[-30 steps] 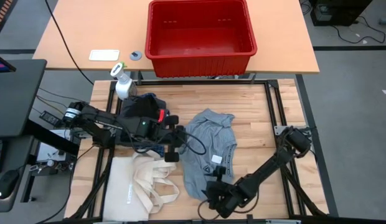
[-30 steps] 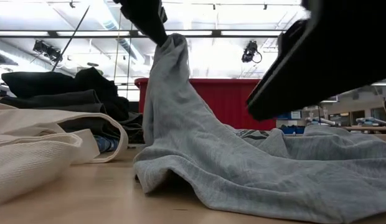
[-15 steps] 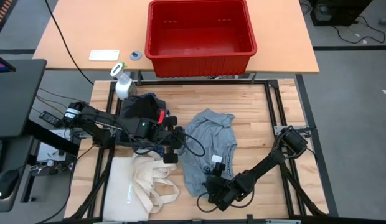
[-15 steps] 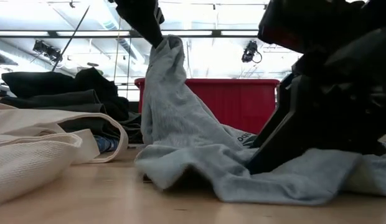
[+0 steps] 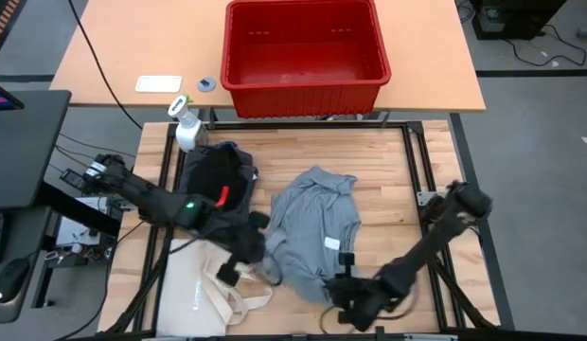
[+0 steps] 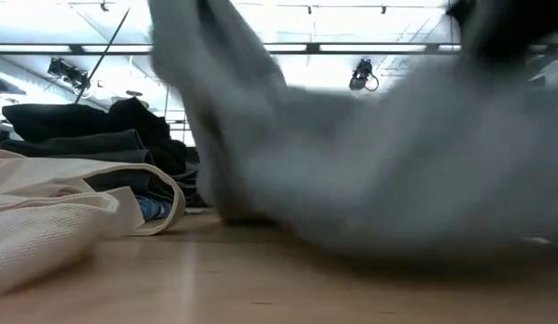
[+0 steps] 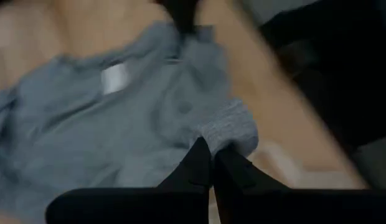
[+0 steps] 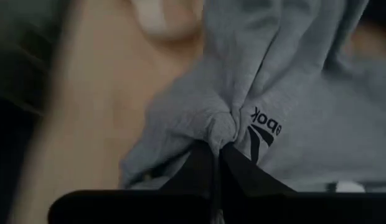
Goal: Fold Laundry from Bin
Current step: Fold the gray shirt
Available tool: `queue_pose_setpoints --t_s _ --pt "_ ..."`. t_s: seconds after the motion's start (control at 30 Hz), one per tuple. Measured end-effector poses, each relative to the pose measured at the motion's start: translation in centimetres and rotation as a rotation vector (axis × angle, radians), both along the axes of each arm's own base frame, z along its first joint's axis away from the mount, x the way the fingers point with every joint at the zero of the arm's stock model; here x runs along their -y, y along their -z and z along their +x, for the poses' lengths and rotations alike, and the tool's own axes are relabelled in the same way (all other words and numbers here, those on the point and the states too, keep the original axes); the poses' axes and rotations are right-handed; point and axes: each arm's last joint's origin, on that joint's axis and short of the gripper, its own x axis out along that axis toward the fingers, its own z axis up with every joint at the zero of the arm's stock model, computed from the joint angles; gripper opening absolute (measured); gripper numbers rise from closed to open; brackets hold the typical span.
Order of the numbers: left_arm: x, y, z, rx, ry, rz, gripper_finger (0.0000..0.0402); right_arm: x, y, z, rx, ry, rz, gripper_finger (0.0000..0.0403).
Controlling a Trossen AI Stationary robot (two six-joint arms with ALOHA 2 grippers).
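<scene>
Since a second ago the left gripper (image 5: 265, 268) has been carried up and toward the near edge of the table, and the right gripper (image 5: 333, 287) has been clamped from wide open onto the cloth. The light grey garment (image 5: 312, 227) is now stretched between the two: its near-left edge is pinched in the left gripper's pressed-together fingers (image 7: 202, 165), and a bunched fold beside a printed logo is pinched by the right gripper's fingers (image 8: 208, 163). The garment is spread on the wooden table (image 5: 388, 180) in the middle, with a white tag showing near its lower part. In the low view the grey cloth (image 6: 369, 171) is seen blurred across most of the picture. The rest of the laundry, a dark pile (image 5: 216, 173), is lying left of the grey piece, just beside a white spray bottle (image 5: 186, 128). A cream tote bag (image 5: 201, 289) is lying at the near left corner. The red bin (image 5: 303, 52) is standing on the far table, well apart from both grippers.
</scene>
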Motion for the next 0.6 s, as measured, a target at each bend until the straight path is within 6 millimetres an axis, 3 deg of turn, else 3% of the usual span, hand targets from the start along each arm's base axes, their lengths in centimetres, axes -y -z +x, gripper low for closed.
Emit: queue_pose_setpoints --t_s 0.27,0.43,0.6 --pt "4.0 -6.5 -3.6 0.433 0.308 -0.256 0.0009 -1.8 -12.8 -5.5 0.299 -0.279 0.13 0.0013" --pt "4.8 -9.6 -5.5 0.727 0.435 -0.25 0.0009 -1.0 -17.9 -8.8 0.458 -0.368 0.106 0.0013" --pt "4.2 -11.7 -5.7 1.0 0.413 -0.133 0.0009 0.4 -22.1 -11.1 0.637 -0.481 0.057 0.0018"
